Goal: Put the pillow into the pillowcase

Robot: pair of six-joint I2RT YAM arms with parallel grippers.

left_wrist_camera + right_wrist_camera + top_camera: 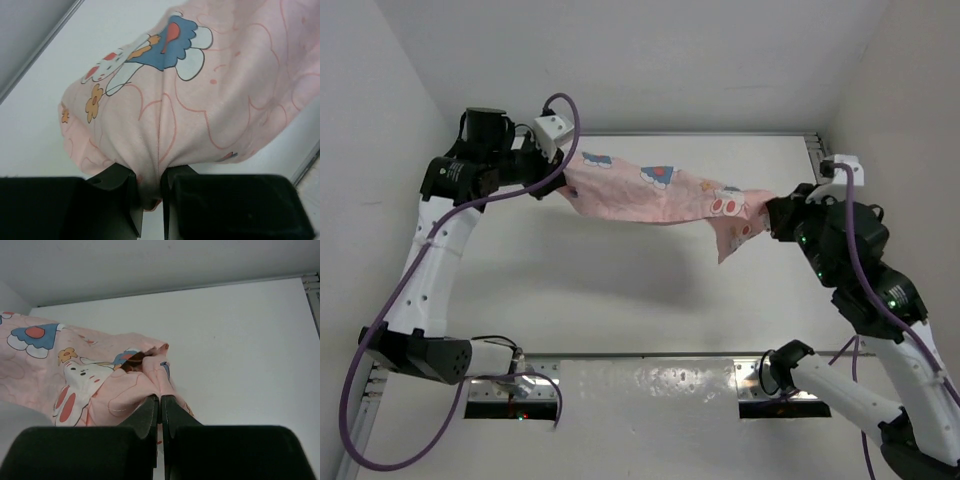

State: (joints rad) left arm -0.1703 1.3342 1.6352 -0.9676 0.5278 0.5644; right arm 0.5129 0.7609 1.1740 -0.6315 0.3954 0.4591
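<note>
Two grips on one cloth: the left gripper (556, 180) is clamped on a bunched fold at one end of the pillowcase (650, 195), and the right gripper (775, 218) is pinched flat on the hem at the other end

The case hangs between them like a sling, off the table (620, 300), sagging a bit mid-span, with a loose corner drooping below the right jaws

My read: it's held by both ends with no load in it

Pillow (131, 361): none shows, just a dark brown shadow in a fold of the case in the right wrist view. The case hangs thin and flat, so the sack is still empty

Fabric is thin, soft and pink, with white rabbits and blue and orange motifs. Creases radiate from the left pinch. It's limp and flat all along

Looks far from done, mouth not squared up
</note>
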